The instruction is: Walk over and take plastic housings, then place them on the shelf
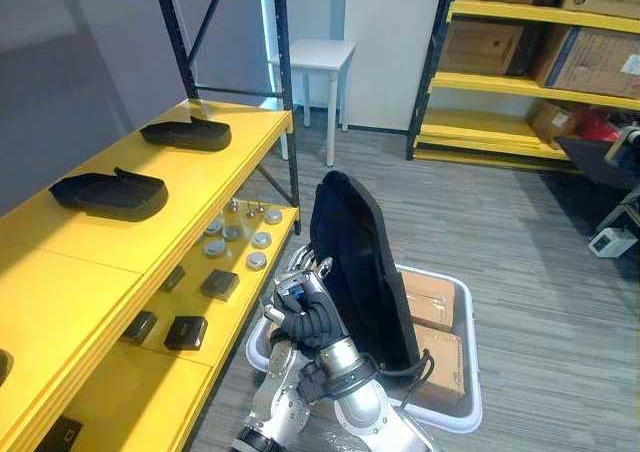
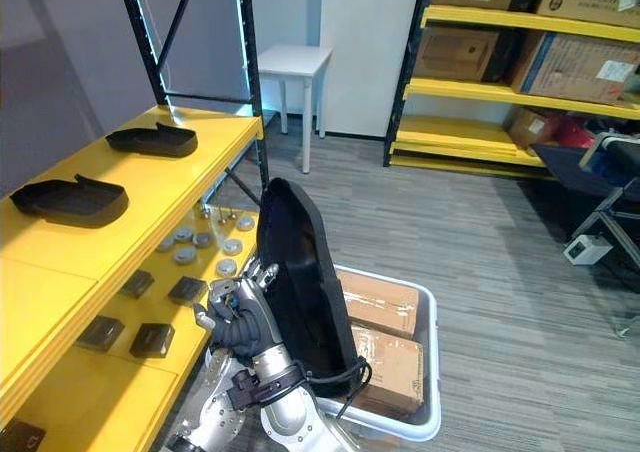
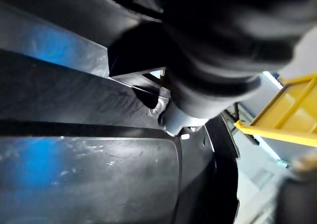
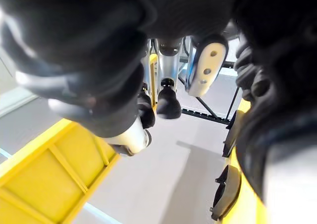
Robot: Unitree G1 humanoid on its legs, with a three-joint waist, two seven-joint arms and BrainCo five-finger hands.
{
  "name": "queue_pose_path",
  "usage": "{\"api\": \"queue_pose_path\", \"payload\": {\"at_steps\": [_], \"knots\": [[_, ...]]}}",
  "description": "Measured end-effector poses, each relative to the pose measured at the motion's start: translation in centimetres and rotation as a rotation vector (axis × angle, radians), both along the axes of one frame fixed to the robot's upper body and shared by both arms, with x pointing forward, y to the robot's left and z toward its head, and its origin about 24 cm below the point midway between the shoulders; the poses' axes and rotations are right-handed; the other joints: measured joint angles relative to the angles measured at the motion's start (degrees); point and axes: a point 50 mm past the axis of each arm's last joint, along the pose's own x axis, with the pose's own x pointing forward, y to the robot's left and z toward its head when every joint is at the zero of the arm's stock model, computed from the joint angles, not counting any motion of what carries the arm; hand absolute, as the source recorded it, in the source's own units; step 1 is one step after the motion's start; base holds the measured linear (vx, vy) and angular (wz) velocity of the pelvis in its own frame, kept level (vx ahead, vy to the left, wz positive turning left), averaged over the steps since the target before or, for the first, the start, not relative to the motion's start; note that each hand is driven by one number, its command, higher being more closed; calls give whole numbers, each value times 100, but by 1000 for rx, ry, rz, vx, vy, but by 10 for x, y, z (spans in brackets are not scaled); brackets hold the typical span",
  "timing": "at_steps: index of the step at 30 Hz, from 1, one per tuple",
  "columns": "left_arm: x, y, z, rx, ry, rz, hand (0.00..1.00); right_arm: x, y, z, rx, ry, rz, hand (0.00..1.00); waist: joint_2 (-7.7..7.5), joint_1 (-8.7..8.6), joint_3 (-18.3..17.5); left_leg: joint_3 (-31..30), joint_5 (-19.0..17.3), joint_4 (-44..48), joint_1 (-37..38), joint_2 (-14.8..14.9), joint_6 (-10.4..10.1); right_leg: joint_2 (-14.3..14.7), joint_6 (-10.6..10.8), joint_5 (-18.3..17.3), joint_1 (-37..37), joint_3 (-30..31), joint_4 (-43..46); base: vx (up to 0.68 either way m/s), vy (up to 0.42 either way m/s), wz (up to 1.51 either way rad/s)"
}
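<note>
A small white table [image 1: 322, 52] stands on the grey plank floor [image 1: 520, 222] by the far wall. To its right, a far rack [image 1: 497, 84] with yellow boards holds brown cartons [image 1: 598, 60]. Nearer, a white bin [image 2: 431, 357] on the floor holds cardboard boxes [image 2: 385, 302]. On the lower shelf [image 1: 150, 392], round metal discs [image 1: 258, 260] lie toward its far end, and small black blocks [image 1: 219, 284] sit nearer.

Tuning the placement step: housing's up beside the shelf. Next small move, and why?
Probably raise the black plastic housing and start tipping it flat toward the top yellow shelf. It stands upright against the robot hand by the white bin, while a near housing and a far housing already lie flat there, with bare space nearer.
</note>
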Motion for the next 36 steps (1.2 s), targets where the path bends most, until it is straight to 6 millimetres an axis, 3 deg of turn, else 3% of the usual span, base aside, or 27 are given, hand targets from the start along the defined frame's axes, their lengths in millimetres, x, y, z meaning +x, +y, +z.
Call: {"api": "queue_pose_path", "payload": {"at_steps": [11, 14, 17, 18, 23, 27, 31, 36], "knots": [[-11, 4, -23, -45, 90, -7, 100, -2, 0, -11, -30, 49, 8, 100, 6, 3, -225, 95, -1, -2, 42, 2, 0, 2, 6, 7, -15, 104, 1, -16, 32, -4], [-11, 4, -25, 34, 97, 21, 100, -2, 0, -13, -35, 57, 4, 100, 6, 2, -228, 92, -5, -21, 114, 2, -3, 1, 7, 4, 57, 103, 0, -39, 36, 1], [-12, 3, -25, 259, 69, 80, 100, -2, 0, -13, -35, 58, 7, 100, 6, 9, -274, 78, -6, -23, 119, 1, -5, 1, 8, 2, 67, 95, 0, -32, 29, 2], [-12, 4, -29, 353, 70, 105, 100, -2, 0, -13, -35, 57, 8, 0, 7, 11, -302, 78, -5, -23, 119, 0, -5, -1, 9, 2, 67, 95, 0, 0, 0, 0], [-11, 12, -48, 666, 143, 256, 100, -5, 4, -13, -29, 55, 17, 0, 8, -9, -381, 83, -3, -23, 124, -1, -2, 0, 9, 4, 67, 102, 0, 0, 0, 0], [-3, 37, -57, 847, 235, 451, 100, -7, 3, -11, 31, 79, 35, 0, 8, -55, -394, 102, -8, -22, 190, 0, -8, 3, 8, 2, 95, 116, -2, -27, 22, -1], [12, 63, -46, 946, 251, 625, 100, -13, 0, 8, 156, 53, 85, 0, 6, -64, -426, 139, -15, -21, 190, 1, -15, 4, -15, -12, 77, 147, -2, -10, 13, -2], [19, 75, -38, 961, 255, 712, 100, -18, -6, 22, 248, 24, 118, 0, 6, -76, -509, 199, -37, -16, 199, 2, -20, 6, 9, 4, 53, 199, -2, -3, 27, -7]]}}
